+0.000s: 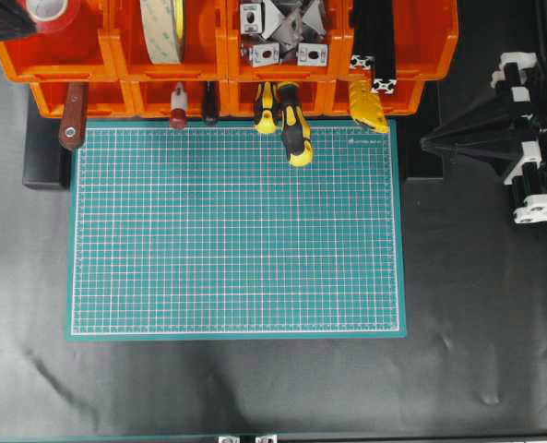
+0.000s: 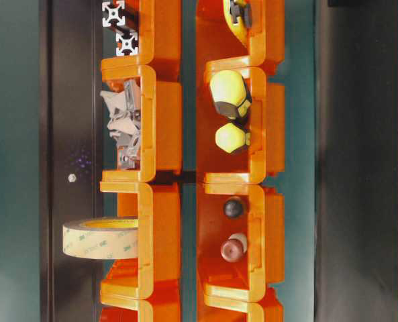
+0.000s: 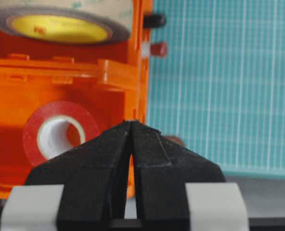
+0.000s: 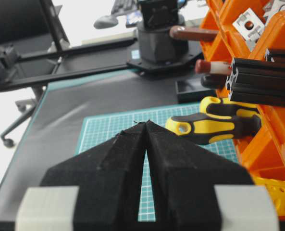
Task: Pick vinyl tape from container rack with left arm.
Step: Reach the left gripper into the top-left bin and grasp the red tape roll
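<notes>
A: Status of the container rack [image 1: 116, 60]?

B: 2 rows of orange bins at the mat's far edge. The vinyl tape [image 3: 55, 134] sits in the end bin, beside the one holding the cream tape roll [image 3: 60, 24].

A: And the left gripper [image 3: 132, 124]?

B: Clenched, tips together, nothing between them. It faces the bin, apart from the red roll.

A: Progress?

B: Early, in my judgement. Opening, reaching in, gripping and lifting all remain. The right gripper [image 4: 146, 126] is likewise clenched and empty.

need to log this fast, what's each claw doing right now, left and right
Left claw: closed, holding nothing; the red vinyl tape sits in its orange bin beyond the tips.
Right claw: closed, holding nothing.
</notes>
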You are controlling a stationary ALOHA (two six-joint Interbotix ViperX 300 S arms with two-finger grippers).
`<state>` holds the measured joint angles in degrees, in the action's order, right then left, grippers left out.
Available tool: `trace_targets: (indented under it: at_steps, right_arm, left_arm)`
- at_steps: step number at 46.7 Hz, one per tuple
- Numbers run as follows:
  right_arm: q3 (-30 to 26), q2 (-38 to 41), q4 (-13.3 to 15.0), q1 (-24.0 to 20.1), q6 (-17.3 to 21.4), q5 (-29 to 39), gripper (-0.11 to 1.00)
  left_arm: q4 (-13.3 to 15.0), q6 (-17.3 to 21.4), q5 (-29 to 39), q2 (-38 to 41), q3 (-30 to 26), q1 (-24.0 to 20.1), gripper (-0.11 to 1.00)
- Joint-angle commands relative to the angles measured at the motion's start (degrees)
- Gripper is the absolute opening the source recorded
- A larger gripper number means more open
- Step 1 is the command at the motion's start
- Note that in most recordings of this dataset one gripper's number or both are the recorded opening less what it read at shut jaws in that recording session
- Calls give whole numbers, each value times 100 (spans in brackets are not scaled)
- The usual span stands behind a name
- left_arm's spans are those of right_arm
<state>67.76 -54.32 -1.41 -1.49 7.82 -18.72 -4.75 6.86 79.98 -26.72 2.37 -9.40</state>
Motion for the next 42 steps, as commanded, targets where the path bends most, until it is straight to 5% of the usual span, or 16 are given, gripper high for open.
trace_targets:
  at_steps: [1, 10, 25, 42]
  right_arm:
    - [-193, 18, -9, -9, -9, -53, 1]
    - [-185, 18, 0, -9, -18, -53, 1]
    - [-185, 26, 0, -9, -26, -53, 1]
    - [-176, 0, 0, 0, -26, -44, 1]
  left_arm:
    - [-26, 62, 422, 255, -439, -141, 0]
    - [-26, 264, 747, 466, -571, -211, 11]
    - [-26, 308, 721, 510, -185, -334, 87]
    - [-26, 308, 404, 571, 202, -431, 84]
